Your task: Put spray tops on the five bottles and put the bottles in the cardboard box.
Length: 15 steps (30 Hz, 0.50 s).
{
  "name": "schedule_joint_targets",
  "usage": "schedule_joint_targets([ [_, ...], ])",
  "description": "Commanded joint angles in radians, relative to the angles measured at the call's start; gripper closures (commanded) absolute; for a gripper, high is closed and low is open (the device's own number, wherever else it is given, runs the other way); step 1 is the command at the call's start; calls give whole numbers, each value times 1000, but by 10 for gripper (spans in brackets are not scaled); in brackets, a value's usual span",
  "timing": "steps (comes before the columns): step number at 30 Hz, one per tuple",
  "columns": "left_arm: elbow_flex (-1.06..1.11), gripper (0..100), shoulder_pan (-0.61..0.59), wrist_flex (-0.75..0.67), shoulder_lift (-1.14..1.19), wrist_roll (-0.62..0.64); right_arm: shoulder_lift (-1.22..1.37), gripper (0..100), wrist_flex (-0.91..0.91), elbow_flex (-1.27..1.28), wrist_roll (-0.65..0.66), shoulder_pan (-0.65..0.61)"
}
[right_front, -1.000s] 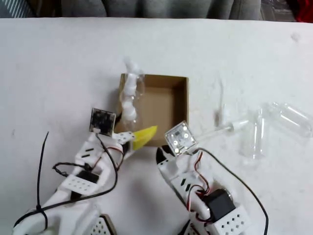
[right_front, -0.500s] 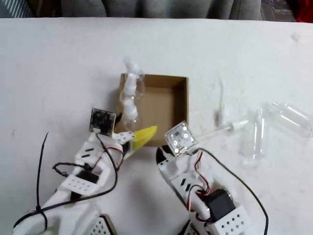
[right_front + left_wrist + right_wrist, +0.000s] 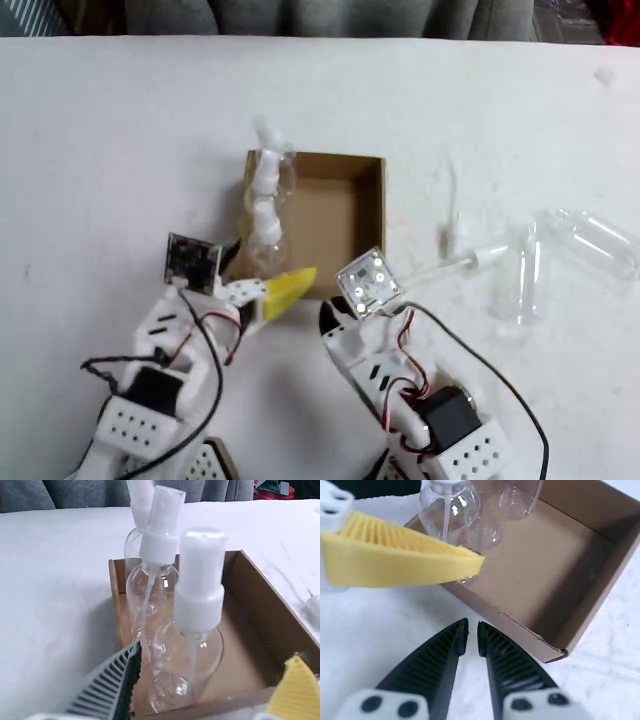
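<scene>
The cardboard box [image 3: 340, 225] sits mid-table with three clear bottles [image 3: 266, 205] standing along one side, each with a white spray top. In the left wrist view the nearest bottle [image 3: 187, 670] stands just inside the box's [image 3: 265, 615] front wall. My left gripper [image 3: 215, 657] is open just outside that wall, its grey finger [image 3: 112, 687] and yellow finger [image 3: 295, 690] wide apart. My right gripper [image 3: 472, 625] is slightly open and empty above the table, just short of the box's [image 3: 540, 565] front corner.
Two clear bottles [image 3: 560, 255] without tops lie on the table right of the box. Two loose spray tops [image 3: 460, 250] with thin tubes lie between them and the box. The white table [image 3: 120, 150] stretches bare to the left and behind.
My left arm has drawn back from the box toward the near left, leaving the nearest bottle standing inside. The right arm has kept still.
</scene>
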Motion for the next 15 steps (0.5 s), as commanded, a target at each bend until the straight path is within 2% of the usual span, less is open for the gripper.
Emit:
schedule_joint_targets([
  [1,-3,606,2,210,-219,6,1,982,-15,-9,5,12],
  [4,-11,606,2,330,-329,5,1,982,-15,-9,5,12],
  [8,-8,608,-13,353,-300,-54,1,982,-10,-8,9,15],
  [13,-28,608,-128,453,-300,-66,1,982,-13,-8,17,101],
  [15,-49,608,-171,508,-300,-81,1,982,-13,-8,69,142],
])
